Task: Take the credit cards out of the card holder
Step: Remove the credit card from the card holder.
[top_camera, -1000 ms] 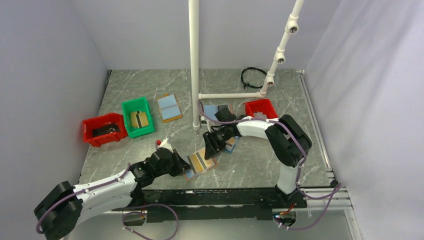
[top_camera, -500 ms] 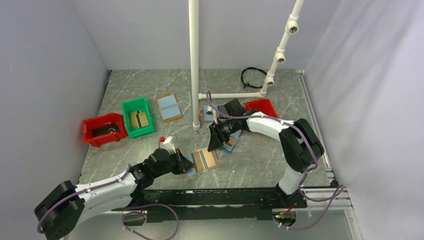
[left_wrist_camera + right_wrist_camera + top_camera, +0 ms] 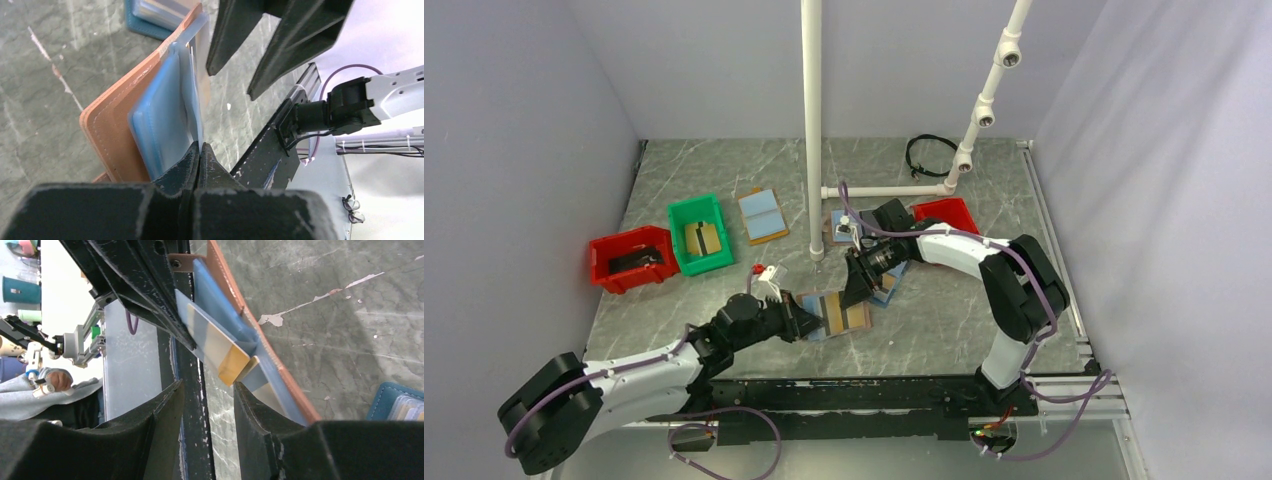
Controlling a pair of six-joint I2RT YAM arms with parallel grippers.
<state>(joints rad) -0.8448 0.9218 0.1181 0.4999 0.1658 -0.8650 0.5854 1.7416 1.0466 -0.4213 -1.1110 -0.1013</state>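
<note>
- My left gripper (image 3: pixel 801 322) is pressed shut on the left edge of the tan-rimmed, light-blue-lined bifold card holder (image 3: pixel 839 320), lower centre of the top view. As I read it, that pinch holds the holder up above the grey marbled table (image 3: pixel 944 325) so it can't slide during the pull.
- My right gripper (image 3: pixel 208 386) has its fingers spread, straddling the corner of a thin grey-and-gold striped credit card (image 3: pixel 220 347) that pokes out of the blue pocket. No clamp on it that I can see.
- Step: extraction, card not yet out.
- Next: close on the exposed corner, pull in line with the pocket.
- Risk: a thin edge pinch may let the holder pivot. A navy-rimmed holder (image 3: pixel 886 287) lies just beside it, on the right.
</note>
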